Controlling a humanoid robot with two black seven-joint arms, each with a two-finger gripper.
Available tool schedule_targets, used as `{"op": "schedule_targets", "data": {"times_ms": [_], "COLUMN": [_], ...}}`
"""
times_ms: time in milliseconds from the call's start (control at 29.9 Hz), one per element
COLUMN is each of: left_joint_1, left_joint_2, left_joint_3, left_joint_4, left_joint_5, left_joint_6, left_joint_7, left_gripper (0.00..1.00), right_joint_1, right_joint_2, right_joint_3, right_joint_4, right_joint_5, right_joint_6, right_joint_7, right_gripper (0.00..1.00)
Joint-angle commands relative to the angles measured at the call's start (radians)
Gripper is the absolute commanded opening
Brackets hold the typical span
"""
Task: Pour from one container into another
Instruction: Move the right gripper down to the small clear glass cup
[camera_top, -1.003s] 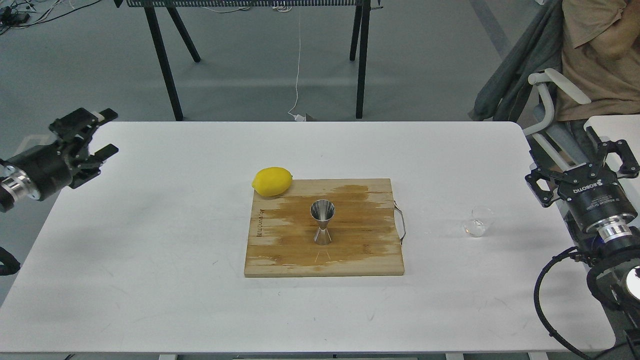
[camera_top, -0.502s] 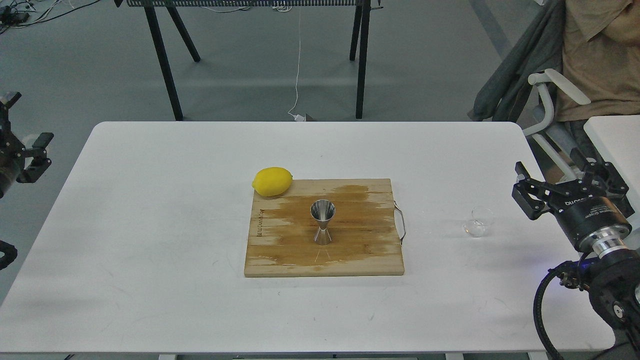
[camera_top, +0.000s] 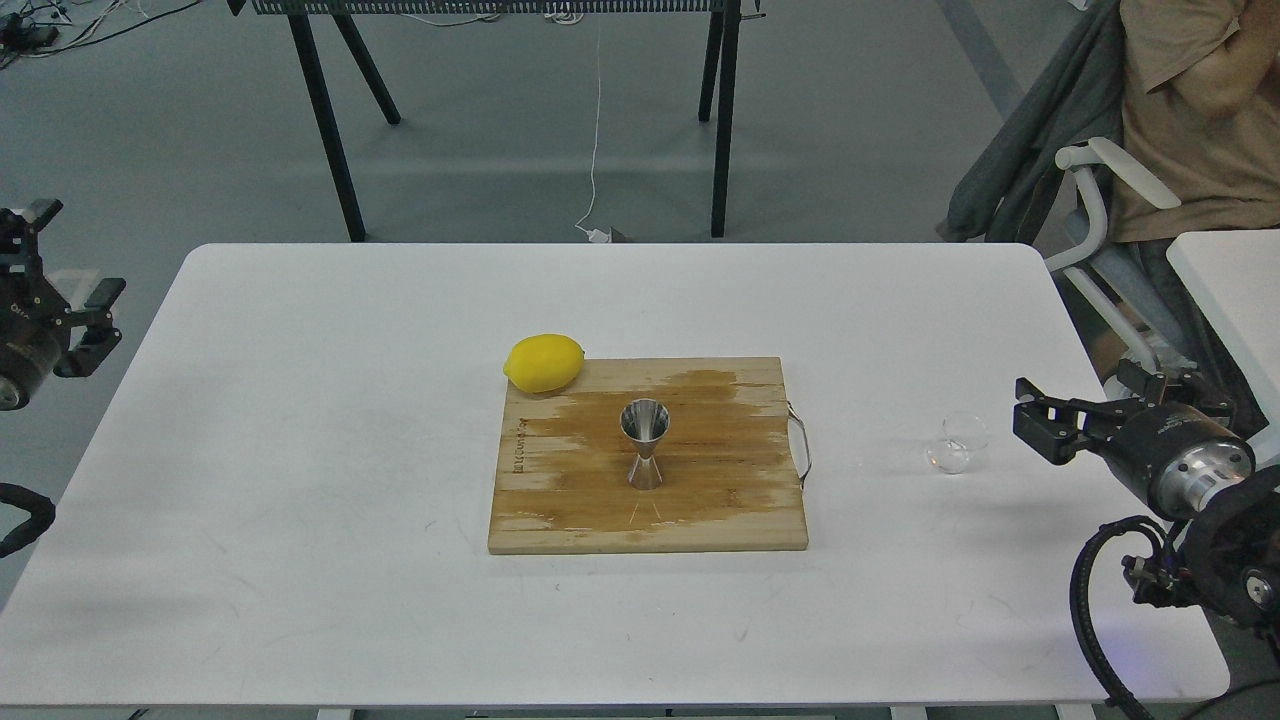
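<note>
The small clear glass cup stands on the white table, right of the wooden cutting board. At the middle of the board the shiny steel jigger stands upright. My right gripper hangs low at the table's right edge, just right of the cup, open and pointing left at it without touching. My left gripper is open beyond the table's left edge, holding nothing.
A yellow lemon rests at the board's far left corner. The board is wet-stained and has a metal handle on its right side. A chair and a seated person are at the far right, and black table legs stand behind.
My right gripper has dropped lower and turned its fingers left toward the glass cup. My left gripper has pulled back off the table to the left edge.
</note>
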Motion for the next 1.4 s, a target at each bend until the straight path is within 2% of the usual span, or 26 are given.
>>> {"op": "schedule_targets", "data": {"times_ms": [0, 167, 602, 1137, 1371], "left_joint_1": [0.000, 0.000, 0.005, 0.005, 0.005], "left_joint_2": [-0.005, -0.004, -0.015, -0.018, -0.019], "left_joint_3": [0.001, 0.002, 0.004, 0.007, 0.007], "left_joint_4": [0.005, 0.007, 0.036, 0.039, 0.043], "left_joint_5": [0.000, 0.001, 0.001, 0.004, 0.004], "left_joint_6": [0.000, 0.000, 0.000, 0.000, 0.000], "left_joint_7": [0.000, 0.000, 0.000, 0.000, 0.000], "left_gripper": [0.99, 0.99, 0.99, 0.99, 0.99], "right_joint_1": [0.064, 0.104, 0.135, 0.202, 0.230], "right_joint_2": [0.002, 0.013, 0.051, 0.122, 0.128], "right_joint_3": [-0.100, -0.165, -0.224, -0.266, -0.284], "right_joint_4": [-0.058, -0.173, -0.345, -0.472, -0.483], "right_joint_5": [-0.004, -0.005, -0.013, -0.036, -0.038], "right_joint_6": [0.000, 0.000, 0.000, 0.000, 0.000], "right_joint_7": [0.004, 0.007, -0.002, -0.003, -0.003], "right_gripper": [0.99, 0.99, 0.99, 0.99, 0.99]}}
